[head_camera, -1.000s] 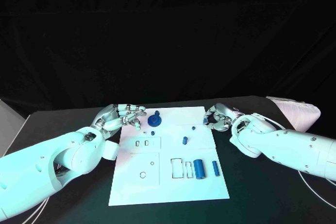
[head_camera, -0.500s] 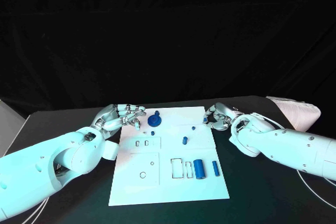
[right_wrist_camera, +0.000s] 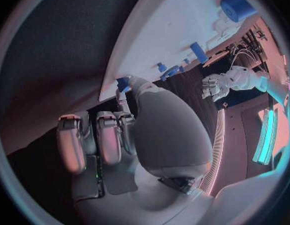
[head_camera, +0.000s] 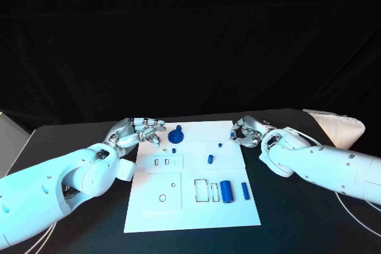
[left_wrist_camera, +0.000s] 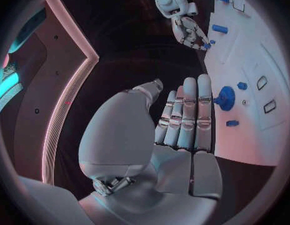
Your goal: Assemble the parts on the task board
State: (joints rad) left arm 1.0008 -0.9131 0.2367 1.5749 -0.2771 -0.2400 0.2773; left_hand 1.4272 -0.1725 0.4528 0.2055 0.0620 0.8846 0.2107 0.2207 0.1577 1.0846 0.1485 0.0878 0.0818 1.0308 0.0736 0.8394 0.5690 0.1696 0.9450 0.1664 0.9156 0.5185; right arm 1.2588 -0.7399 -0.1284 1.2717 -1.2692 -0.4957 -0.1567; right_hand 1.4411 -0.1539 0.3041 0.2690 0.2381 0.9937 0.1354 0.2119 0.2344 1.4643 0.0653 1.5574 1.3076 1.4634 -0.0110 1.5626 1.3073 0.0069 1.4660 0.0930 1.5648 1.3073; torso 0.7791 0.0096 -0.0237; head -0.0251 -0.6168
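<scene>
White task board (head_camera: 194, 210) lying mid-bench, long edges running 12 to 6 o'clock. Blue parts: round knobbed piece (head_camera: 176, 136) toward 12; small pegs (head_camera: 210, 158) at centre; two cylinders (head_camera: 226, 192) toward 5. Left hand (head_camera: 136, 130) at the board's 11 o'clock edge, fingers extended, grasping nothing. Right hand (head_camera: 248, 131) at the 1 o'clock corner, pinching a small blue part (right_wrist_camera: 123, 82). Bare black bench (head_camera: 301, 221) flanks both long edges.
</scene>
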